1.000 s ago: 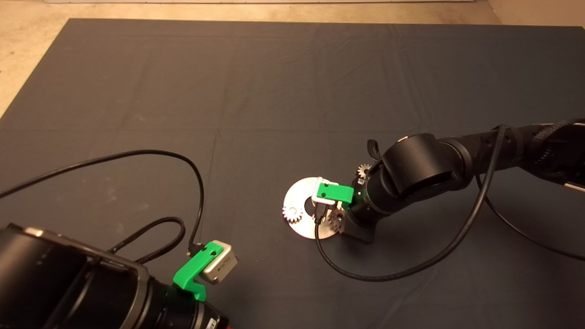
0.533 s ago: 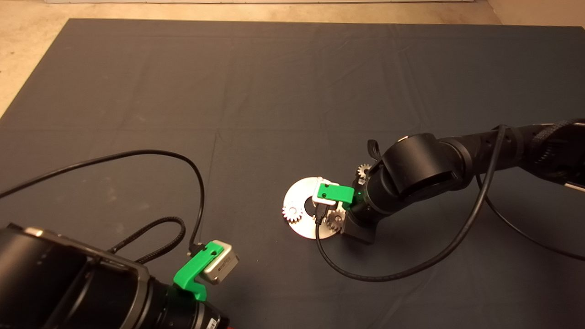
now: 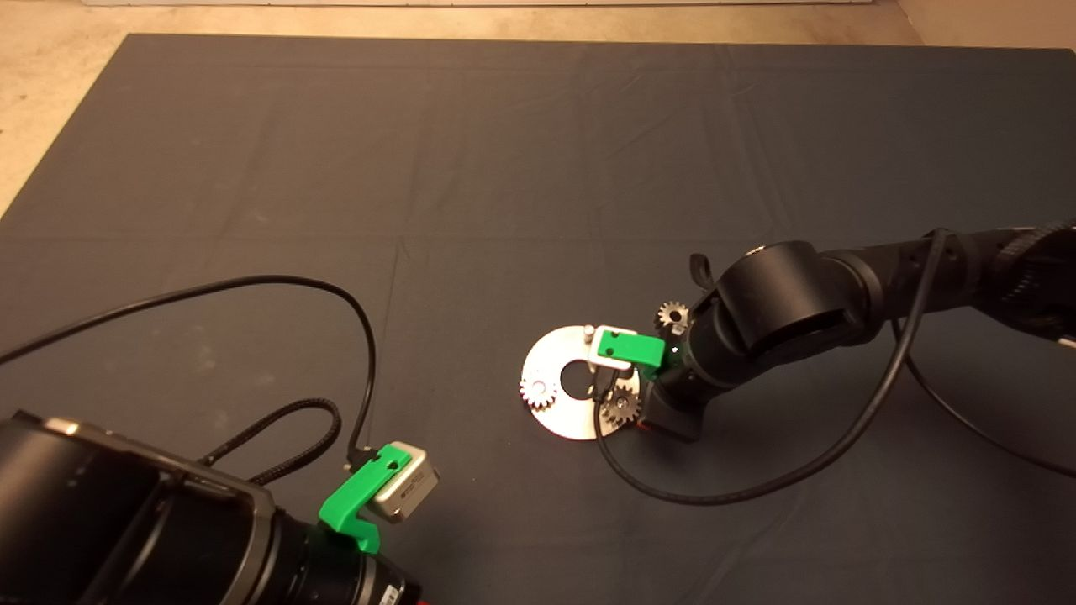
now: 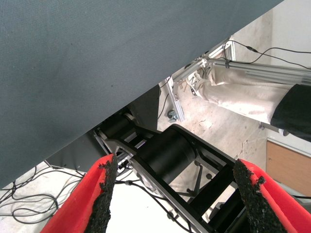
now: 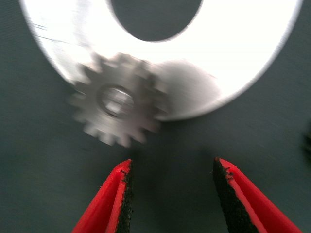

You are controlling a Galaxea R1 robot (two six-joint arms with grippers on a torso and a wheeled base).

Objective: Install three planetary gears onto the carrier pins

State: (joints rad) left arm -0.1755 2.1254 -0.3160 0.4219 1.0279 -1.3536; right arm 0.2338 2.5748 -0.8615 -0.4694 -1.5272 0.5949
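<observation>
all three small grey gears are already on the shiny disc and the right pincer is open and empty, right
Not quite: only two small dull-grey metal spur gears sit on the flat shiny silver disc; the third lies on the mat, as the head view shows. The right pincer is open and empty.

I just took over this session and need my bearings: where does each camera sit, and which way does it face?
Head view: above the mat, looking down on the disc; both arms show, the left gripper parked at lower left, the right gripper at the disc.
Left wrist view: on the waiting arm, facing past the mat's edge to the floor and frame; open red fingers show.
Right wrist view: close over the disc, open fingers just off a seated gear.
Shared: head and right wrist views both show that gear.
</observation>
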